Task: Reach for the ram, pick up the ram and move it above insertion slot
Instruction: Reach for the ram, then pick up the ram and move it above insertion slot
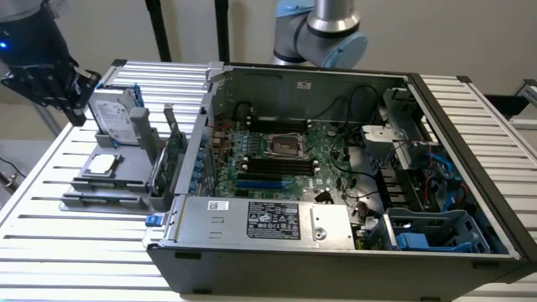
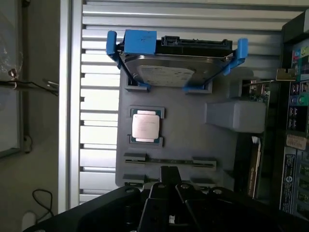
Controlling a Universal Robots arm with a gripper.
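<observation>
Robotics lab, PC-assembly bench: an open desktop case (image 1: 336,258) w/ its motherboard (image 1: 285,157) exposed lies on a slatted aluminium table (image 1: 50,233), and a robot arm (image 1: 331,31) rises behind it. Next to the case, a gray fixture (image 2: 188,140) holds loose parts, e.g. a hard drive (image 2: 166,75) & a CPU (image 2: 146,126).

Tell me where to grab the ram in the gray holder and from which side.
Take the ram at mid-length, between the two end brackets of the gray holder, coming straight down from above. It appears to stand on edge in a narrow slot, so only its thin top edge is free; pinch across the flat faces.
</observation>
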